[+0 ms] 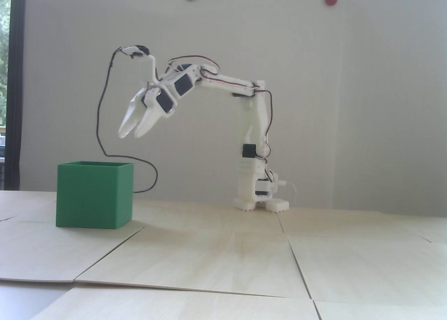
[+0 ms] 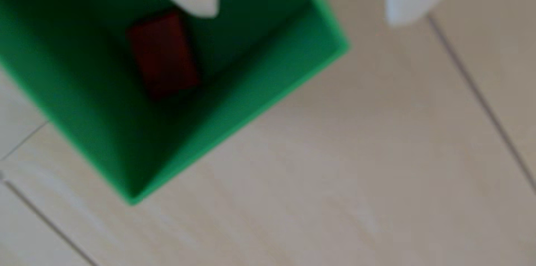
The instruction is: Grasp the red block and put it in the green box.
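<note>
Red against dark green, the red block [image 2: 164, 55] lies flat on the floor of the green box [image 2: 290, 60], so the drop looks done. Above the box's right edge in the fixed view hangs the gripper [image 1: 133, 133], its fingers spread and empty, likely parted to release the block.

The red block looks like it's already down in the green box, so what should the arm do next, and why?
Probably just lift away toward its base. The wrist view shows the red block lying on the floor of the green box, and the gripper hangs above the box with its jaws open and empty, so nothing seems left to carry.
</note>
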`<move>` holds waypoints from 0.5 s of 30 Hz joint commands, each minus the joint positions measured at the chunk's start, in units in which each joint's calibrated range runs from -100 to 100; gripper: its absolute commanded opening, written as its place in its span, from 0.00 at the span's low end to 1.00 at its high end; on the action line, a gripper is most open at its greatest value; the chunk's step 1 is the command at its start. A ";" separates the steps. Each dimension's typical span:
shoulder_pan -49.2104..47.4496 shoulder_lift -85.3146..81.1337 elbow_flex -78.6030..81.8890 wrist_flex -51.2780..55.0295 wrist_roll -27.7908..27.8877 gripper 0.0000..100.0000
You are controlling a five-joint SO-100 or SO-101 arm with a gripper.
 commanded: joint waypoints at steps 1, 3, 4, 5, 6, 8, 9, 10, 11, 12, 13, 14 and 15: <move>-10.80 -25.67 15.92 0.37 -7.10 0.06; -14.74 -33.25 23.82 0.37 -9.81 0.04; -16.43 -36.73 27.99 0.37 -10.74 0.04; -18.20 -40.68 33.49 0.37 -11.37 0.04; -19.64 -43.83 38.20 0.37 -11.47 0.04; -22.54 -50.23 49.02 0.29 -11.37 0.03; -24.47 -54.26 56.47 -0.22 -11.32 0.03; -25.60 -56.86 61.44 -0.38 -11.32 0.03; -26.96 -60.18 67.39 -0.38 -11.26 0.03; -28.01 -62.39 71.38 0.12 -11.21 0.02; -29.13 -65.31 76.26 0.88 -11.16 0.02; -29.94 -66.97 79.19 1.98 -11.16 0.02; -31.23 -69.34 83.18 5.18 -11.11 0.02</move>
